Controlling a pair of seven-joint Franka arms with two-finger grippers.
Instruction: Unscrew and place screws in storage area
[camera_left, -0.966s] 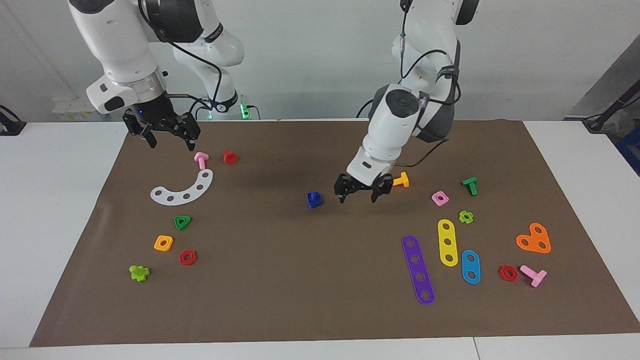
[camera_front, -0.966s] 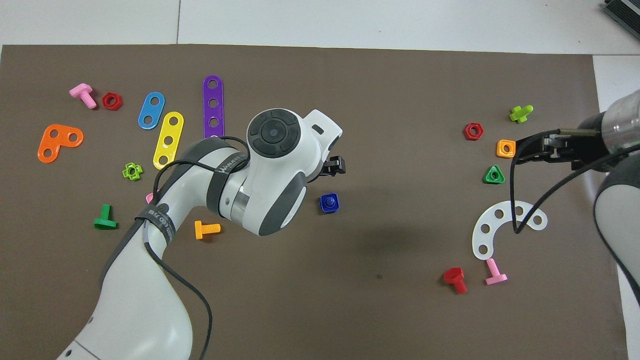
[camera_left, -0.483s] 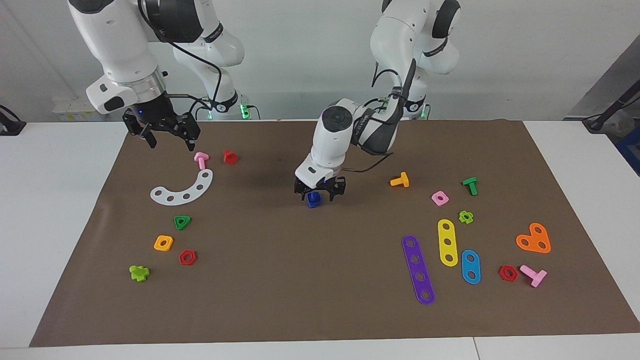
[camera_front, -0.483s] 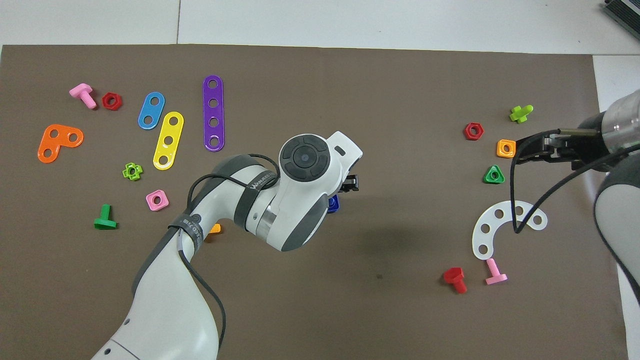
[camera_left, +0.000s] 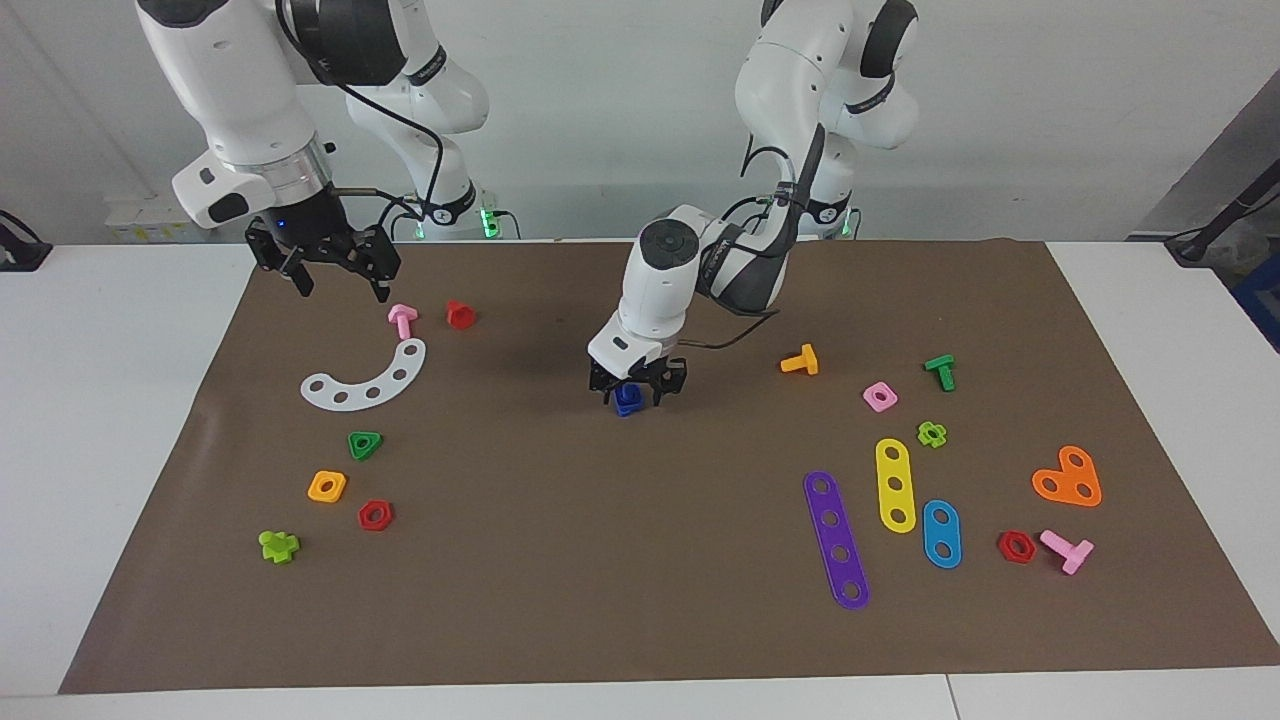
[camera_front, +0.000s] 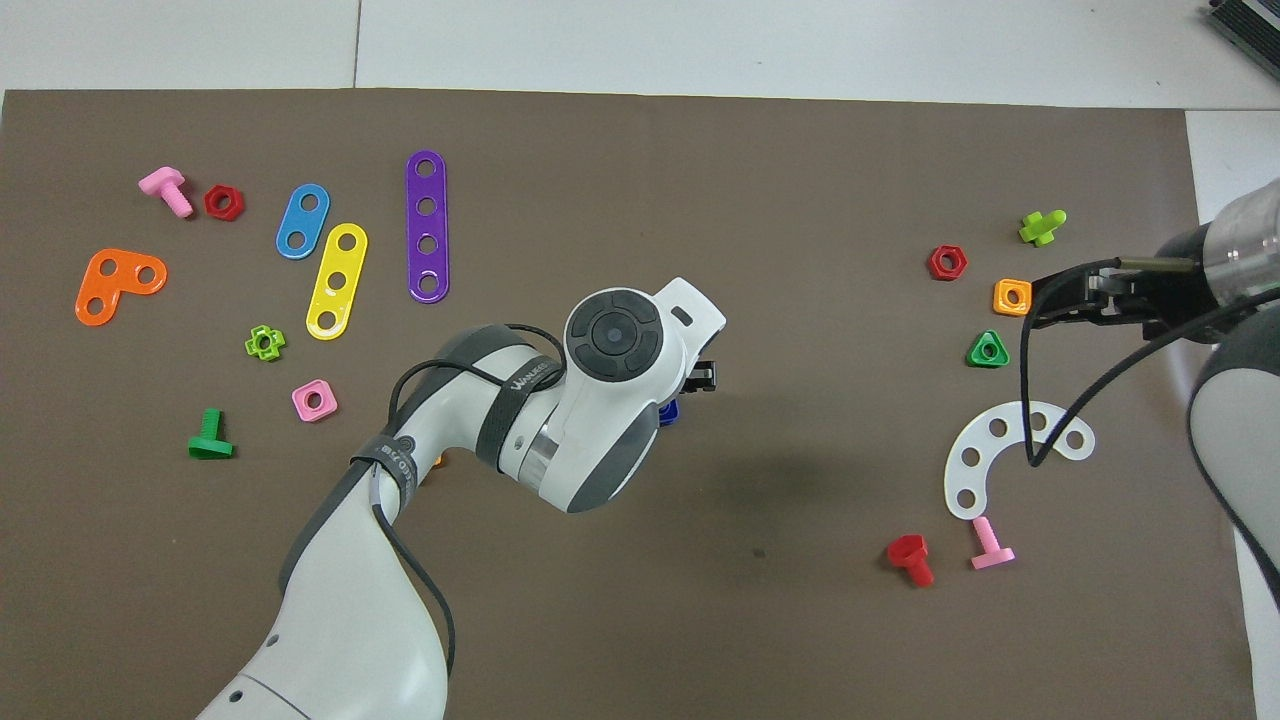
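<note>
The dark-blue screw with its blue square nut (camera_left: 628, 399) stands on the brown mat near the middle of the table. In the overhead view only its edge (camera_front: 670, 412) shows past the left arm's wrist. My left gripper (camera_left: 631, 394) is down over it, open, with a finger on each side of the blue piece. My right gripper (camera_left: 341, 285) is open and empty and hangs over the mat at the right arm's end, near the orange nut. It also shows in the overhead view (camera_front: 1045, 308).
At the right arm's end lie a white arc plate (camera_left: 368, 378), a red screw (camera_left: 460, 314), a green triangular nut (camera_left: 365, 444), an orange nut (camera_left: 327, 486) and a red hex nut (camera_left: 376, 514). At the left arm's end lie an orange screw (camera_left: 801, 360), a pink nut (camera_left: 880, 397) and a purple strip (camera_left: 836, 538).
My left arm has swung from beside the orange screw toward the right arm's end and come down over the blue screw. The right arm has not moved.
</note>
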